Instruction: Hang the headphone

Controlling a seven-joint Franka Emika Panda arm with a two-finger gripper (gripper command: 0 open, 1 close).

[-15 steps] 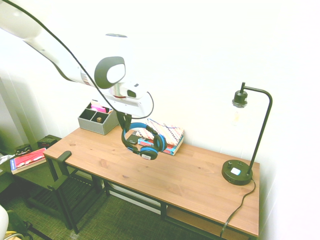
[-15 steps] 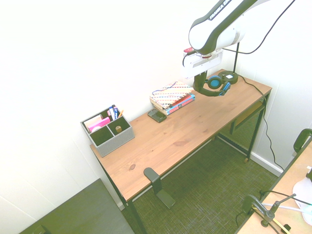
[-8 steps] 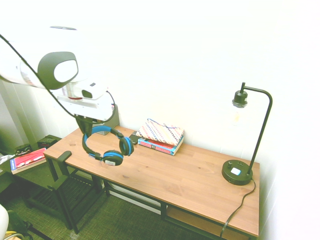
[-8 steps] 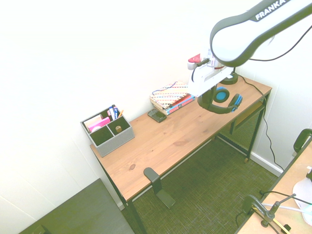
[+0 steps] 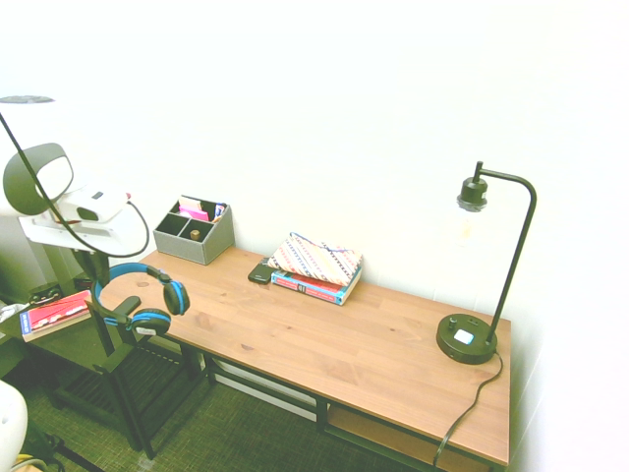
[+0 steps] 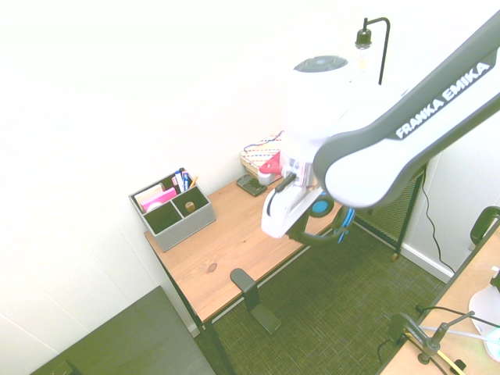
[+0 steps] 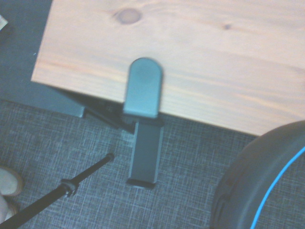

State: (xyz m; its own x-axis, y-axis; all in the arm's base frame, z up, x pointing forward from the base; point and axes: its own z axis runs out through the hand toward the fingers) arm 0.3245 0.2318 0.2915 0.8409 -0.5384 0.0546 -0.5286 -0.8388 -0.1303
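Headphones with a blue-and-black headband and round black ear cups [image 5: 145, 295] hang from the white arm's gripper [image 5: 98, 267], whose jaws are clenched on the headband, just above the dark clamp-on hook [image 5: 125, 307] at the near end of the long wooden desk [image 5: 334, 344]. Past the hook along that desk come a grey compartment organizer [image 5: 194, 234], a small stack of books [image 5: 316, 267], and at the far end a black desk lamp [image 5: 472, 334].

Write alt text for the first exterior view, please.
The gripper, shut on the headphone, holds it beside the black hook clamped at the wooden desk's end. A grey organiser, books and lamp stand on the desk.
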